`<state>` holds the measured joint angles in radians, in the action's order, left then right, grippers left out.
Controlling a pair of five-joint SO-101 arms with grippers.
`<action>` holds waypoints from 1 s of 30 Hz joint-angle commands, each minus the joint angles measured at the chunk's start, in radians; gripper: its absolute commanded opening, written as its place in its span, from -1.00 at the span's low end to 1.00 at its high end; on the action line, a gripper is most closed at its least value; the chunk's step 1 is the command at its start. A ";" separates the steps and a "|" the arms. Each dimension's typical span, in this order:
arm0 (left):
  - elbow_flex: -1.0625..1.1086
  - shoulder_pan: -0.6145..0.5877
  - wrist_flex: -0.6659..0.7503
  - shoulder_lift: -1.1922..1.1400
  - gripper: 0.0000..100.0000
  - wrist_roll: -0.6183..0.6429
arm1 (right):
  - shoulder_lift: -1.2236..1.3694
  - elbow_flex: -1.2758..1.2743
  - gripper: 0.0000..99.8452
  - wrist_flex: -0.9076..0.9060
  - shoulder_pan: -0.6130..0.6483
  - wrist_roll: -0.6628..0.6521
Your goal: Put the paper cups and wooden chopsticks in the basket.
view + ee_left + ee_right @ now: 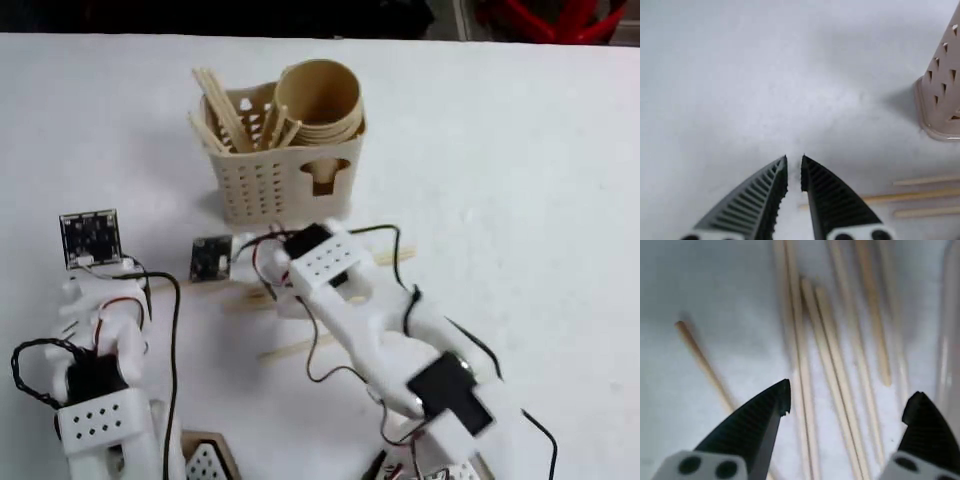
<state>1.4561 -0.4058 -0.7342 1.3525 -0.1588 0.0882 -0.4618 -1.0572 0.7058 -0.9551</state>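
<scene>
The cream basket stands at the middle back of the table and holds stacked paper cups and several chopsticks. More wooden chopsticks lie on the table in front of it. My right gripper hangs open just above them, several chopsticks running between its jaws, one chopstick lying apart. In the high view the right arm covers that spot. My left gripper is shut and empty over bare table at the front left, left of the basket's corner and the chopsticks.
The white table has open room to the right and behind the basket. The left arm's body and black cables fill the front left corner. The right arm's base sits at the front right.
</scene>
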 commanded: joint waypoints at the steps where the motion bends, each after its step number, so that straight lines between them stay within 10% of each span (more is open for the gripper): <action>1: -0.008 -0.008 0.026 0.018 -0.86 -0.006 | 0.084 0.072 -0.29 0.013 0.012 -0.006; 8: -0.008 -0.008 0.025 0.018 -0.86 -0.006 | 0.216 0.178 -0.31 0.013 -0.013 -0.006; 20: -0.008 -0.008 0.025 0.018 -0.86 -0.006 | 0.231 0.187 -0.95 -0.015 -0.008 -0.097; 30: -0.008 -0.008 0.025 0.018 -0.86 -0.006 | 0.130 0.196 -0.96 -0.028 -0.047 -0.092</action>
<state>1.4561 -0.4058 -0.7342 1.3525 -0.1588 0.2969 -0.2777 -1.0648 0.6905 -1.0441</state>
